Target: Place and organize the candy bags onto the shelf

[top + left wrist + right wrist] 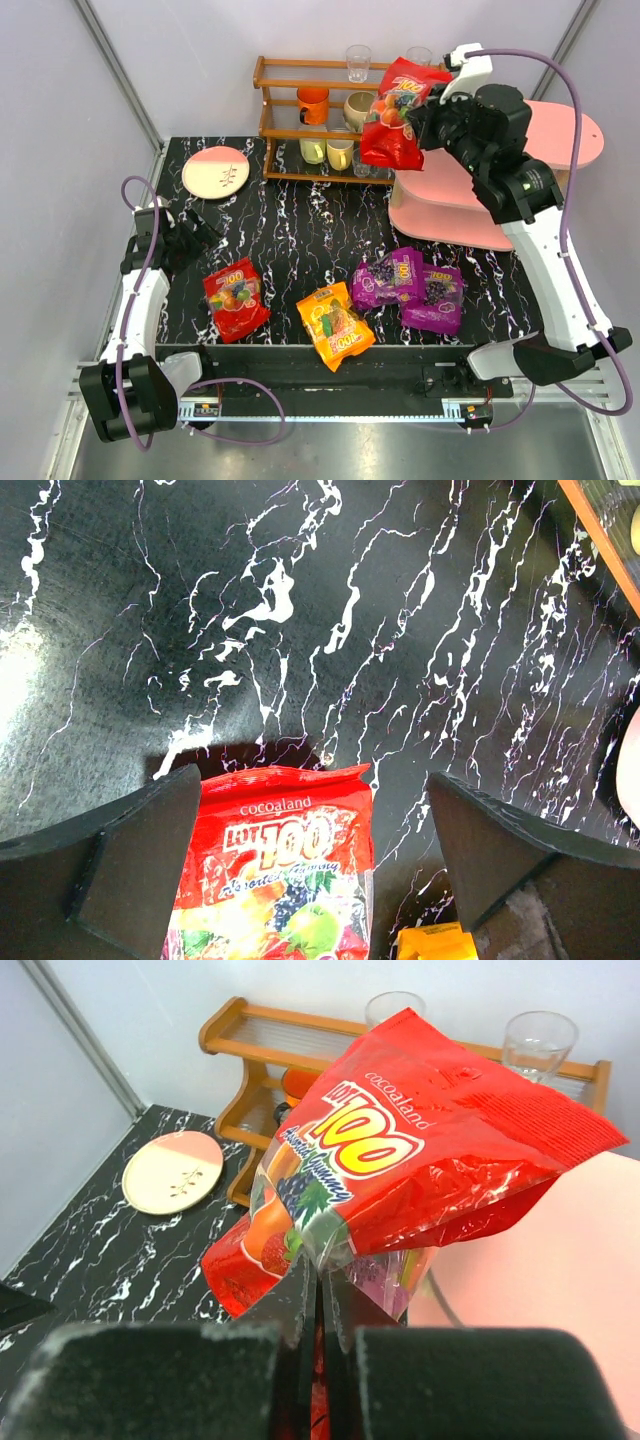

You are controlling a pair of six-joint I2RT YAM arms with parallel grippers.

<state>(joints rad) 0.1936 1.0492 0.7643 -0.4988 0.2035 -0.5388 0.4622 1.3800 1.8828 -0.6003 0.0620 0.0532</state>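
My right gripper [412, 120] [322, 1272] is shut on a red candy bag [396, 112] [400, 1160], holding it in the air at the left edge of the pink shelf [560, 125] [560, 1280]. On the table lie a second red candy bag [236, 298] [280, 870], an orange one [335, 325] [435, 943] and two purple ones [388, 277] [436, 298]. My left gripper [195, 237] [310, 810] stands open just above the near red bag's top edge, with nothing between its fingers.
A brown wooden rack [310, 110] [260, 1030] with cups and glasses stands at the back, left of the shelf. A round pink-and-cream plate [216, 171] [172, 1170] lies at the back left of the black marble table [300, 230].
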